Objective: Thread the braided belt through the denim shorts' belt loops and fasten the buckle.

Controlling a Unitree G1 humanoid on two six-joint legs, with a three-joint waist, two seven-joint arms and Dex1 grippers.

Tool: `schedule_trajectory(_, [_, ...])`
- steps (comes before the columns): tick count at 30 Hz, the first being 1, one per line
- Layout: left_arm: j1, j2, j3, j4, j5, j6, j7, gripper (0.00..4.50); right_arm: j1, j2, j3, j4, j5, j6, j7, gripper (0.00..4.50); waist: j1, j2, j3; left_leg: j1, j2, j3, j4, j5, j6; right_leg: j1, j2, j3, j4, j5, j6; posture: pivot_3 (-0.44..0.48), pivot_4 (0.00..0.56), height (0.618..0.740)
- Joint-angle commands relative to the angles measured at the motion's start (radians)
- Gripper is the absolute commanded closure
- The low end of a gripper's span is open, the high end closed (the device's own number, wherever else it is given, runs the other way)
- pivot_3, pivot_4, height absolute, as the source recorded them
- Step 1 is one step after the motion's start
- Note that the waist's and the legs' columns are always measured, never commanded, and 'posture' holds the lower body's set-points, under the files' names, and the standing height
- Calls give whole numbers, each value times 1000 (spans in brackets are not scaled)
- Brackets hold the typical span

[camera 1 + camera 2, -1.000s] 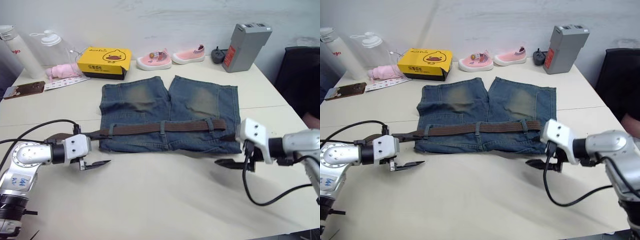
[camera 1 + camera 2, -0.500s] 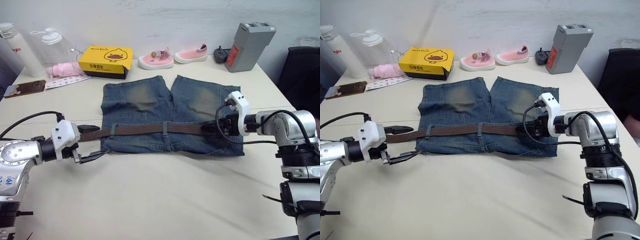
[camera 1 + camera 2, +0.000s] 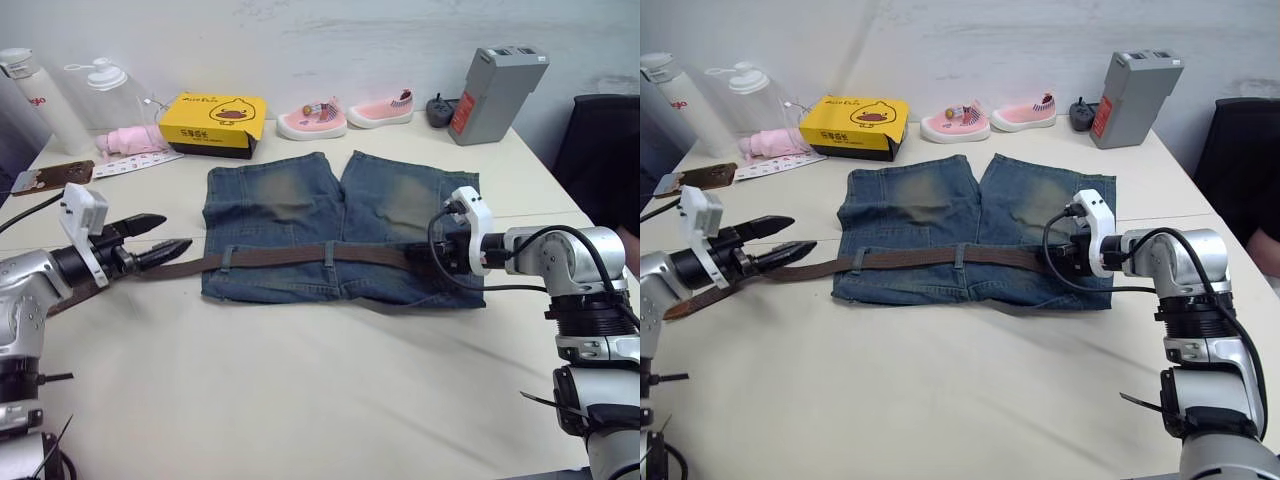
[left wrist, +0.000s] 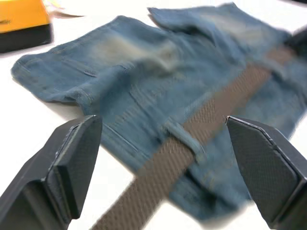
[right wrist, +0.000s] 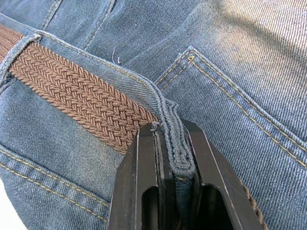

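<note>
While pinching a belt loop [image 5: 175,139] with the right gripper [image 5: 175,191], left gripper [image 4: 163,158] gaped above limp braided belt [image 3: 300,256]; would go to the shorts' left belt loop, judging by its aim.

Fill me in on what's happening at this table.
A two-armed robot is threading a braided belt through the belt loops of denim shorts lying flat on the table. The right gripper is shut on a loop at the shorts' right side. The left gripper is open beside the belt's loose end, off the shorts' left edge. No fastened buckle is visible.
</note>
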Motion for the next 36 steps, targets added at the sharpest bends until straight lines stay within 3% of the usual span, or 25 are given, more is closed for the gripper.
schedule_trajectory(1, [-97, -26, -36, 68, -34, 135, -32, 0, 13, -3, -34, -81, 25, -15, -21, 4416, -3, 0, 0, 0, 0, 0, 0, 0, 0, 0, 0, 0, 0, 0, 1, 0, 150, 624])
schedule_trajectory(8, [-185, -112, -154, 267, 109, 85, -23, 0, 51, 9, -57, -174, 62, 19, -69, 4416, -27, -1, -1, 0, 0, 1, -1, 0, 0, 0, -2, 2, 0, 1, 2, 0, 150, 624])
schedule_trajectory(12, [-178, -135, -194, 291, 161, 42, -55, 0, 54, 13, -67, -198, 83, 32, -90, 4416, -28, -2, -1, 0, 1, 1, 0, 0, 0, 0, -2, 3, -1, 2, 2, 0, 150, 624])
schedule_trajectory(15, [-171, -149, -197, 277, 171, 36, -66, 738, 55, 13, -69, -202, 93, 34, -103, 4500, -27, -2, -1, 0, 1, 2, -1, 0, 0, 0, -2, 5, -2, 2, 2, 0, 150, 624])
schedule_trajectory(19, [-165, -151, -196, 257, 182, 25, -83, 2379, 53, 7, -63, -197, 97, 25, -109, 4500, -27, -2, -1, 0, 1, 2, 0, 0, 0, 0, -2, 5, -2, 2, 3, 0, 150, 624])
schedule_trajectory(21, [-165, -150, -198, 256, 191, 14, -86, 2890, 51, 5, -62, -193, 97, 23, -111, 4500, -27, -2, -1, 0, 1, 2, 0, 0, 0, 0, -2, 6, -2, 2, 3, 0, 150, 624])
schedule_trajectory(25, [-167, -145, -200, 258, 206, -24, -112, 4339, 45, -2, -49, -179, 83, 0, -114, 4500, -27, -2, -1, 0, 1, 2, 0, 0, 0, 0, -2, 6, -2, 2, 3, 0, 150, 624])
schedule_trajectory(32, [-255, -151, -143, 314, 190, -60, -114, 4339, -3, 6, -72, -116, 72, -76, -126, 4500, -26, -2, -1, -1, 1, 2, 1, 0, 0, 0, -2, 6, -2, 2, 3, 0, 150, 624])
schedule_trajectory(36, [-132, -112, -11, 41, 2, 57, -195, 4339, 98, -40, -178, -309, 201, -105, -14, 4500, -27, -2, -1, 0, 1, 2, 1, 0, 0, -1, -2, 5, -2, 2, 3, 0, 150, 624])
